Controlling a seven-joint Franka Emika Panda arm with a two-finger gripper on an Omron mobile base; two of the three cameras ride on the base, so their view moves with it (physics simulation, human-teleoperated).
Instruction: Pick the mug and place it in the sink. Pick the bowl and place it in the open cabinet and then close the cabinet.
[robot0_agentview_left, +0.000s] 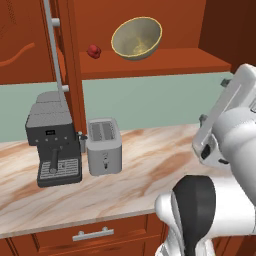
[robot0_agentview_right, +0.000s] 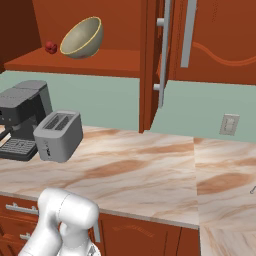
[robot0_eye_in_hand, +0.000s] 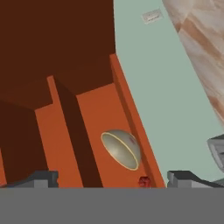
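The olive-gold bowl (robot0_agentview_left: 136, 38) (robot0_agentview_right: 82, 37) rests tipped on its side on the shelf of the open cabinet (robot0_agentview_left: 150, 65) (robot0_agentview_right: 100, 62), its speckled inside facing out into the room. In the hand view the bowl (robot0_eye_in_hand: 121, 149) lies a little ahead of my gripper (robot0_eye_in_hand: 113, 179), clear of it. The gripper is open and its two fingertips (robot0_eye_in_hand: 41, 178) stand far apart with nothing between them. The cabinet's door (robot0_agentview_left: 25, 40) is swung out, its long silver handle (robot0_agentview_left: 54, 45) (robot0_agentview_right: 164, 50) facing the room. The mug and the sink are out of view.
A small red object (robot0_agentview_left: 93, 51) (robot0_agentview_right: 50, 47) (robot0_eye_in_hand: 144, 181) sits on the shelf beside the bowl. On the marble counter (robot0_agentview_left: 150, 170) stand a black coffee machine (robot0_agentview_left: 52, 140) (robot0_agentview_right: 20, 117) and a grey toaster (robot0_agentview_left: 104, 146) (robot0_agentview_right: 59, 135). Drawers (robot0_agentview_left: 92, 233) run below.
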